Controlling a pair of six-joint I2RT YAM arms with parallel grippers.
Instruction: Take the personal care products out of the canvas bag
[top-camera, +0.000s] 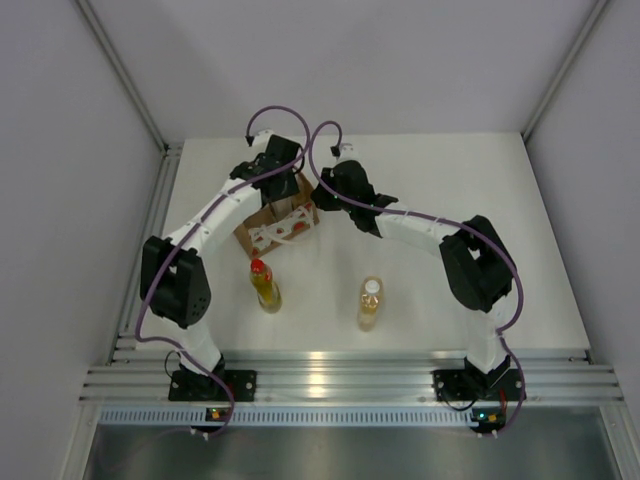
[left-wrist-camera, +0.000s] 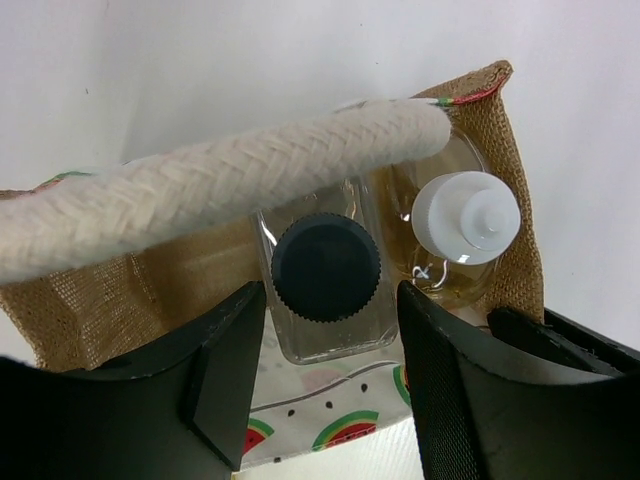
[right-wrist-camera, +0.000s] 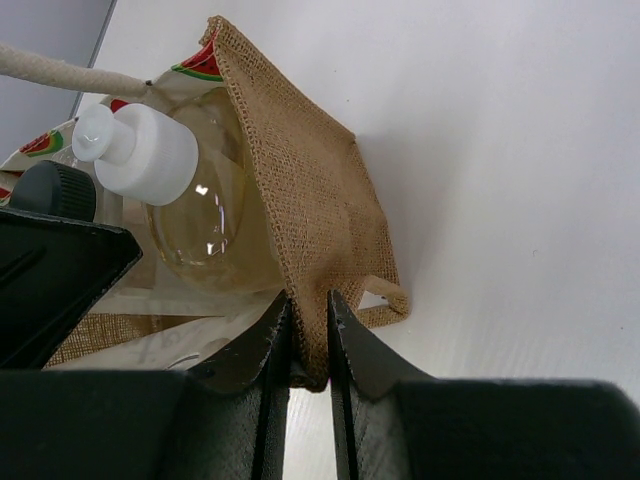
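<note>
The canvas bag (top-camera: 272, 228) stands at the back left of the table. In the left wrist view the bag (left-wrist-camera: 95, 300) holds a squarish bottle with a dark round cap (left-wrist-camera: 326, 268) and a white-capped bottle (left-wrist-camera: 465, 218), under a white rope handle (left-wrist-camera: 220, 180). My left gripper (left-wrist-camera: 325, 370) is open, its jaws either side of the dark-capped bottle. My right gripper (right-wrist-camera: 308, 340) is shut on the bag's burlap side wall (right-wrist-camera: 310, 200), next to the white-capped bottle (right-wrist-camera: 150, 150). A red-capped bottle (top-camera: 264, 285) and another white-capped bottle (top-camera: 370, 303) stand on the table in front.
White table (top-camera: 450, 180) with grey walls on the left, back and right. An aluminium rail (top-camera: 330, 380) runs along the near edge at the arm bases. The two standing bottles are between the arms.
</note>
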